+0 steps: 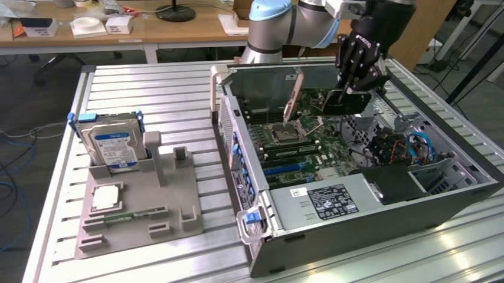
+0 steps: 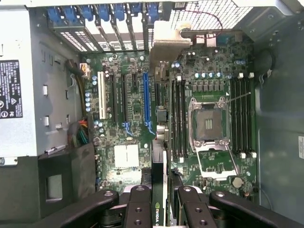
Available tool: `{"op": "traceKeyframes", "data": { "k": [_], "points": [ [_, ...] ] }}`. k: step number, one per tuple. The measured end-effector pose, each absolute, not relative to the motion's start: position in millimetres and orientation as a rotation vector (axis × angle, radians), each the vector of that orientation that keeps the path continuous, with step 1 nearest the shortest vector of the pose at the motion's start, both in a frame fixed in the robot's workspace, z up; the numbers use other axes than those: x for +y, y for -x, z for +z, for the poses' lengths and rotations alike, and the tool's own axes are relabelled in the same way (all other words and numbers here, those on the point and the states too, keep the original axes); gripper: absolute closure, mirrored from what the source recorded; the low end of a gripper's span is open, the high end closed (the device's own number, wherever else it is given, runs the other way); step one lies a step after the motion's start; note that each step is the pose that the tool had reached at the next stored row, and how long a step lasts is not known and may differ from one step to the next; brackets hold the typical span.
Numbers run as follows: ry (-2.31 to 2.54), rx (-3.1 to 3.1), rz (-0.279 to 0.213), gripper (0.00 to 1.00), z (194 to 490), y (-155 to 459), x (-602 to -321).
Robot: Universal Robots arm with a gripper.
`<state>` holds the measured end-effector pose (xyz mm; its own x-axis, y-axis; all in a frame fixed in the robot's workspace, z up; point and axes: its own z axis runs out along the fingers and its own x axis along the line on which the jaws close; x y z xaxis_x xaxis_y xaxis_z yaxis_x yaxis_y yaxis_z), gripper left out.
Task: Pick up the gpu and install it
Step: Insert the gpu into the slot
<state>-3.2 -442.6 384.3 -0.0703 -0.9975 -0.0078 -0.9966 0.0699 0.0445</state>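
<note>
The gpu [image 2: 160,118] is hanging edge-on over the motherboard [image 2: 135,111], long axis running parallel to the blue slot [image 2: 146,102] just beside it (bracket end pointing away from the wrist), and I'm watching the gripper [image 2: 161,213] clamping its near end.

The gpu [image 2: 159,209] carries the NVIDIA name and a green logo along its edge; the power supply label [image 2: 9,89] bears dense print too small to read; the hard drive label [image 1: 113,147] is likewise illegible.
</note>
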Motion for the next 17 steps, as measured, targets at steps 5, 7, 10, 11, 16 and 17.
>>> {"op": "traceKeyframes", "data": {
  "k": [5, 7, 10, 11, 16, 17],
  "points": [
    [-2.138, -2.276, -0.057, 0.74, 377.2, 3.8, -442.6],
    [-2.162, -2.256, -0.055, 0.74, 374.7, 4.0, -442.6],
    [-2.214, -2.205, -0.053, 0.74, 371.4, 4.1, -442.6],
    [-2.218, -2.201, -0.053, 0.74, 369.6, 4.4, -442.8],
    [-2.22, -2.202, -0.056, 0.74, 361.4, 5.6, -443.1],
    [-2.218, -2.207, -0.058, 0.74, 360.7, 5.6, -443.2]
  ]
}}
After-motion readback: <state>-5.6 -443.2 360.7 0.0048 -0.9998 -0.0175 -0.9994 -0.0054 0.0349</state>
